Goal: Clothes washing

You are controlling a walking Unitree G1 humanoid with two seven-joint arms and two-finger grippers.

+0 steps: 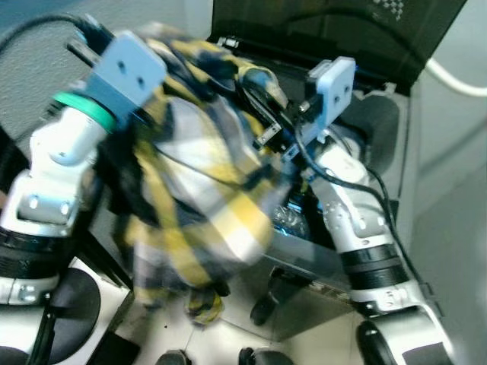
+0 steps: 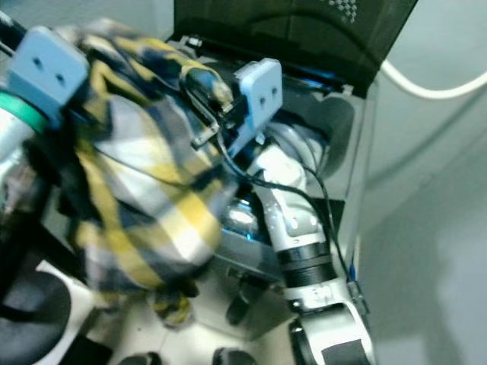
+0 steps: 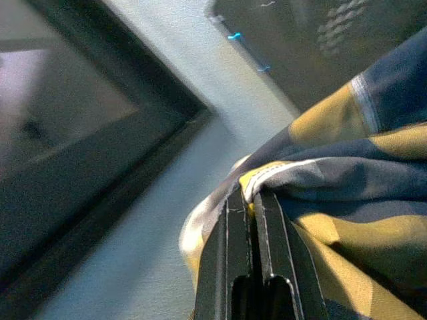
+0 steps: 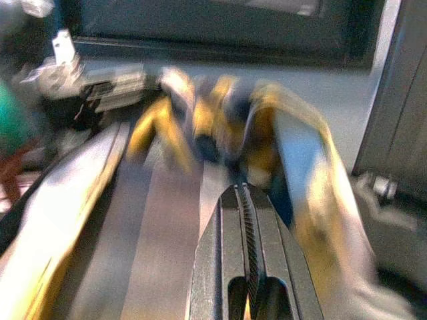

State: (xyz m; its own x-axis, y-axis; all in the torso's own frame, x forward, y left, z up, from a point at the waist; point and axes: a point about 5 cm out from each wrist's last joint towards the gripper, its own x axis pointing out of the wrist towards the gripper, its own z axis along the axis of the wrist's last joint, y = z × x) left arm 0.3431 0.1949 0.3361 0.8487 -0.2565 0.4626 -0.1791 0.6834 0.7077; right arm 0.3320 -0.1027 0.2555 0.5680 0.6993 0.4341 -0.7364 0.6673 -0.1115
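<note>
Before me stands a top-loading washing machine [image 1: 358, 144] with its dark lid [image 1: 327, 30] raised. My left gripper [image 3: 255, 200] pinches the yellow-and-navy plaid shirt [image 1: 202, 190], hanging bunched above the opening; my right gripper [image 4: 244, 193], fingers pressed together, sits against the cloth.

We see the shirt [image 1: 199, 182] hanging between the two arms, above and in front of the washing machine [image 1: 358, 144]. Behind it stands the raised lid [image 1: 335, 30]. The left gripper [image 3: 253, 200] is at the shirt's left, the right gripper [image 4: 244, 193] at its right.
</note>
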